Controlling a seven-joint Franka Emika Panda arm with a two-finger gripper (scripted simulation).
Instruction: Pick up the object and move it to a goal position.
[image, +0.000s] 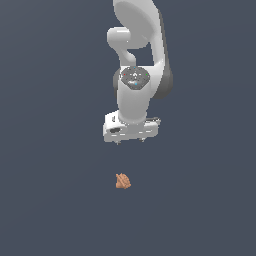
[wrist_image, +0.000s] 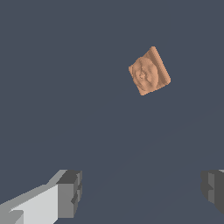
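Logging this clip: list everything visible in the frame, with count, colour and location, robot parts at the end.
Small lumpy orange-brown object: one, orange-brown, lying on the dark surface, lower in the exterior view than the gripper and apart from it; in the wrist view it lies clear of both fingers.
Plain dark blue-grey surface: one, fills the background.
White Franka arm: one, white with dark joints, reaching down from the top of the exterior view.
White gripper: one, white body with grey fingers, jaws wide apart, holding nothing.

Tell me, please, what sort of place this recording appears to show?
Most likely a bare simulated test scene, not a real room: a flat, featureless dark blue-grey surface, a smoothly rendered white robot arm with an open gripper, and a single small orange-brown object lying below it.
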